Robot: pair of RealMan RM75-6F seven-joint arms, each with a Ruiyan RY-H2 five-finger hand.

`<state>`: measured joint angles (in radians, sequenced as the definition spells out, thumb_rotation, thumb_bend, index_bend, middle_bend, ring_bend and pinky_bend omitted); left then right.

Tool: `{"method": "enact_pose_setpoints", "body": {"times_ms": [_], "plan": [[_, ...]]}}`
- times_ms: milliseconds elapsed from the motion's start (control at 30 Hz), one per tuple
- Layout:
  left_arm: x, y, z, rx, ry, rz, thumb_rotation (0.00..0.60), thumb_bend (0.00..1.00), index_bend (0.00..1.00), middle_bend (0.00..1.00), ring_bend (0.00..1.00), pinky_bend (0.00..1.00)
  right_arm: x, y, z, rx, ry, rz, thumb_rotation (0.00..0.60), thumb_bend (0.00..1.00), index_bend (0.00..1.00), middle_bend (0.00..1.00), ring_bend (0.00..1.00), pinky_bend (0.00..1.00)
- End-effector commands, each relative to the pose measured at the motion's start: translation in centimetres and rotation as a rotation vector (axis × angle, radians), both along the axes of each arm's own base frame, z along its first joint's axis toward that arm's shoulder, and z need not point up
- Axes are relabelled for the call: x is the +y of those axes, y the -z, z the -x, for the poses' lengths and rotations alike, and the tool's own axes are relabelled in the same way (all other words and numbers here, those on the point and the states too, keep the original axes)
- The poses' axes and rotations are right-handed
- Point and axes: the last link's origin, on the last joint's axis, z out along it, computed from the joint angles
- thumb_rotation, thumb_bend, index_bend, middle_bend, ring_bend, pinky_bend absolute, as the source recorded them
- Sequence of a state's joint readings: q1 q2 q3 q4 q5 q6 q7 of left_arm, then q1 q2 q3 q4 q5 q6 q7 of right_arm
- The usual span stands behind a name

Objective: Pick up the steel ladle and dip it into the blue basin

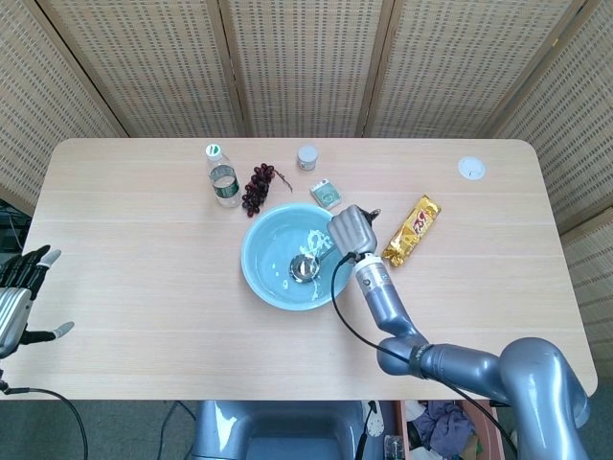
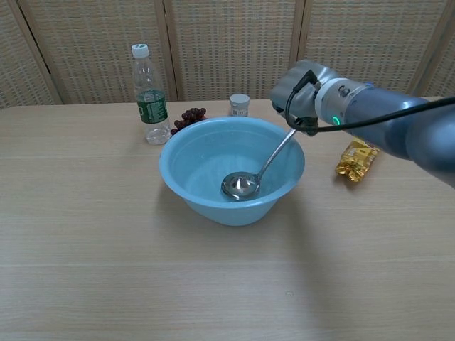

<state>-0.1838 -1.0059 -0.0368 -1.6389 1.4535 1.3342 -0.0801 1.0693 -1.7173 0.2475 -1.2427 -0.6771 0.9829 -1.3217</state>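
Observation:
The blue basin [image 1: 266,278] [image 2: 192,192] stands at mid-table. Inside it, the steel ladle [image 1: 305,267] [image 2: 242,185] rests with its bowl low near the basin's front wall and its handle slanting up to the right over the rim. My right hand [image 1: 351,229] [image 2: 298,92] grips the handle's top end just outside the basin's right rim. My left hand [image 1: 17,297] hangs off the table's left edge in the head view, fingers spread and holding nothing.
A water bottle [image 1: 222,177] [image 2: 148,96], dark grapes [image 1: 258,187] [image 2: 186,118], a small white jar [image 1: 306,157] [image 2: 239,104] and a small green packet [image 1: 327,195] stand behind the basin. A gold snack bar [image 1: 412,230] [image 2: 355,159] lies to the right. A white disc [image 1: 470,169] sits far right.

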Motion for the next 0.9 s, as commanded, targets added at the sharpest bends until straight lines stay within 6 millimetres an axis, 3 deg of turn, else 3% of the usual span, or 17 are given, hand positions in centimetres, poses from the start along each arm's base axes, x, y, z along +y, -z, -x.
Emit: {"method": "enact_pose_setpoints", "body": {"times_ms": [33,467,900], "plan": [[-0.1,0.0,0.0,-0.001,0.001,0.000,0.600,0.00,0.00,0.00,0.00,0.00,-0.1,-1.8,-0.4,-0.112,0.103,-0.012,0.600,0.81,0.79,1.00,0.98,1.00],[-0.2,-0.2,-0.1,-0.010,0.010,-0.003,0.600,0.00,0.00,0.00,0.00,0.00,-0.3,-6.2,-1.6,-0.292,0.210,-0.010,0.600,0.82,0.79,1.00,0.98,1.00],[-0.1,-0.1,0.0,-0.007,0.006,0.001,0.600,0.00,0.00,0.00,0.00,0.00,-0.4,-8.4,-3.1,-0.364,0.259,-0.013,0.600,0.82,0.79,1.00,0.98,1.00]]}}
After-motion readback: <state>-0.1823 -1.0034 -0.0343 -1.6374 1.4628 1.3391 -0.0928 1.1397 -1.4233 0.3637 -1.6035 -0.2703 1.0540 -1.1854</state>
